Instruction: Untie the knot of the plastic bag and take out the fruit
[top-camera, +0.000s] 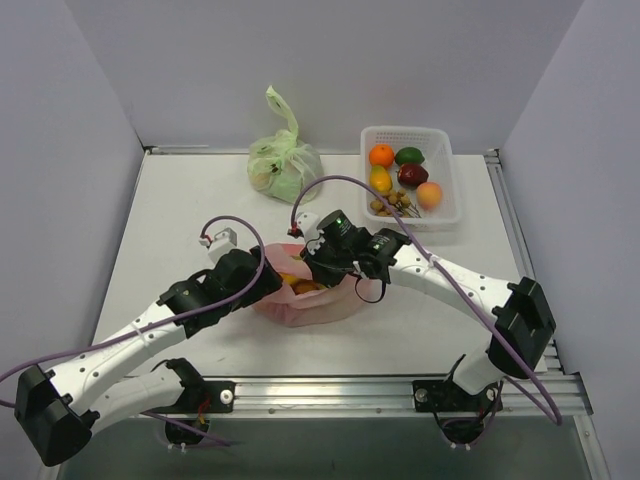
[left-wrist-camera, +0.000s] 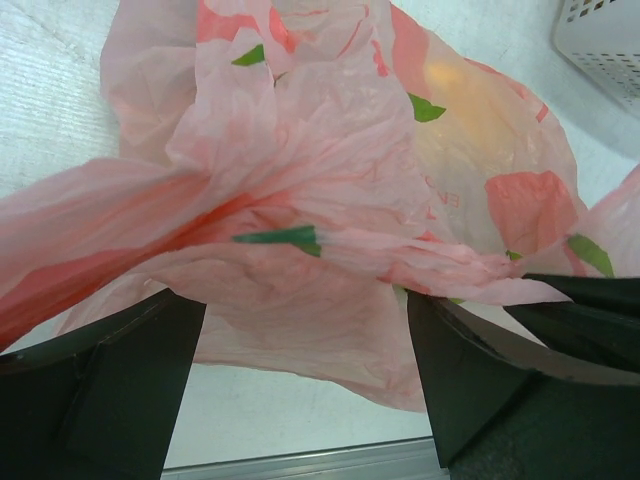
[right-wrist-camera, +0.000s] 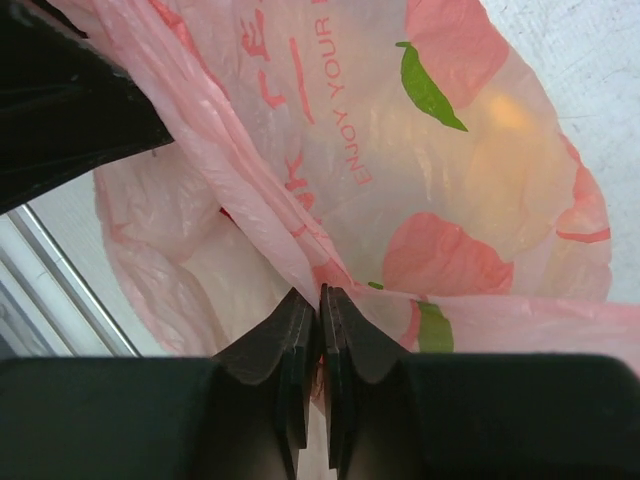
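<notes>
White table — plastic bag on it — pale walls around.

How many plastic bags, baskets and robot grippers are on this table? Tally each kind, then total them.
Plastic bags: 2 (translucent pink printed bag, tied pale green bag)
White plastic mesh basket: 1
Black two-finger grippers: 2 (left gripper, right gripper)
Total: 5

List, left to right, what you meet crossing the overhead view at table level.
First the left gripper → pink bag → white basket. The green bag sits in the same column as the pink bag, so it is left out.
</notes>
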